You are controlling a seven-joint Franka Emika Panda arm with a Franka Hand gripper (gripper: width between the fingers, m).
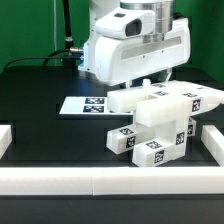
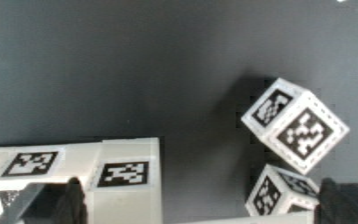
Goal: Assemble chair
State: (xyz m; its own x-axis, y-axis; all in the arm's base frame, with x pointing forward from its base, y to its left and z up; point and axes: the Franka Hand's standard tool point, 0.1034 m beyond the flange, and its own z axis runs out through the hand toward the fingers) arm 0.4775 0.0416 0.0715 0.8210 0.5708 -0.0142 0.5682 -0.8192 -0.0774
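The hand [image 2: 202,203] is held spread wide, nothing pinched, above the tagged chair parts [image 1: 160,125], which are clustered on the black bench [image 1: 40,85] beside the marker board [image 1: 84,104]

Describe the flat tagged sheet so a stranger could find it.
On the black table, near the white robot arm, toward the exterior view's left, lies the marker board, a white tag-printed sheet. Unlike the chunky white plastic chair parts, it is thin and flat.

chair parts [image 1: 158,122]: chunky white plastic, black-and-white square tags on the faces. bunched in one heap on the dark tabletop [image 1: 40,120], toward the exterior view's right. flat slab [image 1: 135,99] on top, tagged blocks [image 1: 150,145] beneath.
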